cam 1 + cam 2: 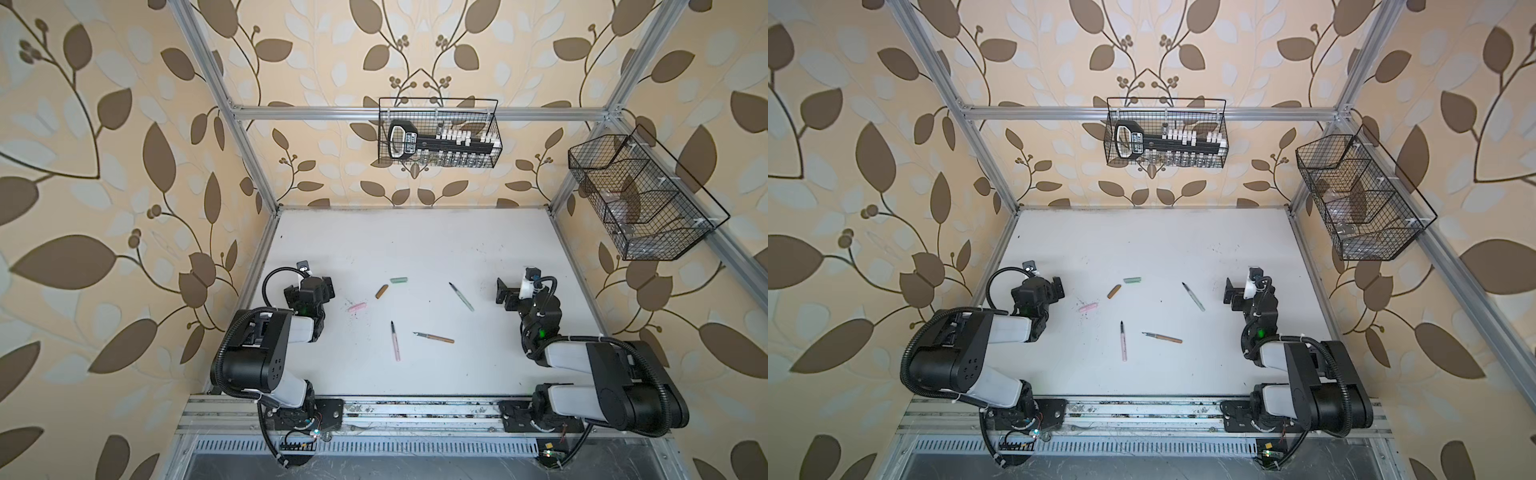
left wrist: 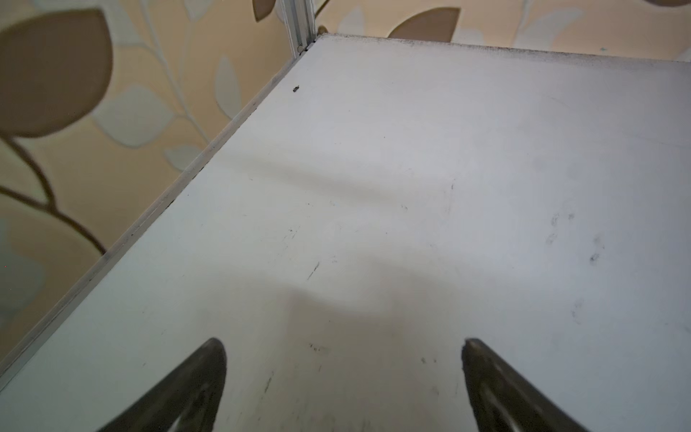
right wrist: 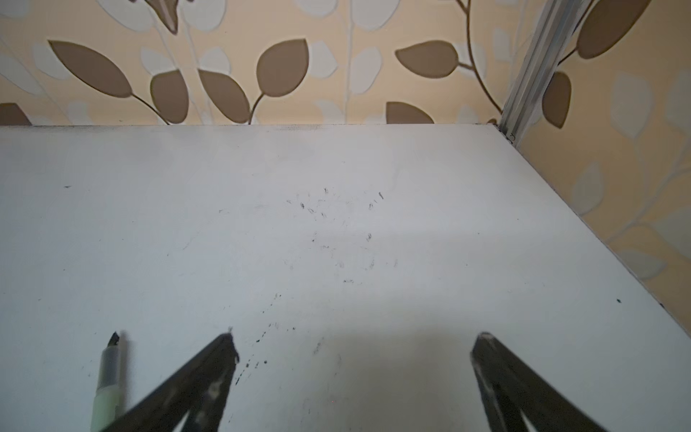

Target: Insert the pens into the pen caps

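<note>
Lying flat near the middle of the white counter (image 1: pixel 374 241), the tan-brown pen (image 1: pixel 434 337) points its dark tip to the left; just to its left lies the pink pen (image 1: pixel 395 340), tip aimed at the back wall (image 1: pixel 332 183), the two close but not touching; farther back and to the right of the tan-brown pen lies the pale green pen (image 1: pixel 461 296), on a slant, tip toward the back (all three pens are uncapped). The three caps lie loose behind and to the left of the tan-brown pen, each apart from the others: the pink cap (image 1: pixel 356 308) farthest left, the tan-brown cap (image 1: pixel 381 291) a little farther back, the pale green cap (image 1: pixel 398 280) farthest back. Well to the left of the tan-brown pen, past the pink cap, the left claw (image 2: pixel 344 342) hangs over bare counter, its jaws standing wide apart and holding nothing; well to the right, past the pale green pen, the right claw (image 3: pixel 356 336) is likewise spread and empty; in the right wrist view the pale green pen's tip shows just beside one jaw.
</note>
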Motion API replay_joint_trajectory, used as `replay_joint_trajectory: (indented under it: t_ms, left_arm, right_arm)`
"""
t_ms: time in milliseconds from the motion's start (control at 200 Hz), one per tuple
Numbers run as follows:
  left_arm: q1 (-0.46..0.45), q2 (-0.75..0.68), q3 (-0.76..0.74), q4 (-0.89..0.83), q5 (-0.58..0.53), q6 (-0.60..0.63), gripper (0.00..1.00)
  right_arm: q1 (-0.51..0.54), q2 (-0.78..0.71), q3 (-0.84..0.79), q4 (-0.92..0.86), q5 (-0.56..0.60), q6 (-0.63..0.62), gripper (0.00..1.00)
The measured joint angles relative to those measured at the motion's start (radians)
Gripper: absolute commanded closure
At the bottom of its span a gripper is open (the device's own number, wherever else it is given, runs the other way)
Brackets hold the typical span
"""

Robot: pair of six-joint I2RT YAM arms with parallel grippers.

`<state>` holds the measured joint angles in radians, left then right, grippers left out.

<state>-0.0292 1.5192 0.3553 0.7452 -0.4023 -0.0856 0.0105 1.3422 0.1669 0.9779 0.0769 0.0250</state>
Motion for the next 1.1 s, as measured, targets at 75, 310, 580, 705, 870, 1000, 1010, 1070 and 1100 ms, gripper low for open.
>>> replay_joint_trajectory:
  t_ms: [75,310,580,705,870,1000,1010,1070,1100]
  left_arm:
    - [0.000,0.000,0.000,0.000,0.000,0.000,0.01]
    - [0.000,0.000,0.000,0.000,0.000,0.000,0.01]
    - [0.000,0.000,0.000,0.000,0.000,0.000,0.01]
    - [0.000,0.000,0.000,0.000,0.000,0.000,0.01]
    - [0.000,0.000,0.000,0.000,0.000,0.000,0.01]
    - [0.000,0.000,0.000,0.000,0.000,0.000,0.01]
    - [0.000,0.000,0.000,0.000,0.000,0.000,0.01]
    - [0.000,0.000,0.000,0.000,0.000,0.000,0.01]
    - [0.000,0.000,0.000,0.000,0.000,0.000,0.01]
  right_arm:
    - [0.000,0.000,0.000,0.000,-0.002,0.000,0.00]
    - [-0.001,0.000,0.000,0.000,-0.007,0.000,0.00]
    - [-0.001,0.000,0.000,-0.001,-0.007,0.000,0.00]
    - [-0.001,0.000,0.000,-0.001,-0.007,0.000,0.00]
    - [0.000,0.000,0.000,-0.001,-0.007,0.000,0.01]
    - [0.001,-0.005,0.015,-0.036,-0.002,0.000,0.04]
    - [0.002,-0.007,0.021,-0.047,0.001,0.000,0.05]
    - [0.008,-0.026,0.066,-0.124,0.017,0.000,0.06]
    - [0.011,-0.040,0.098,-0.171,0.022,0.000,0.06]
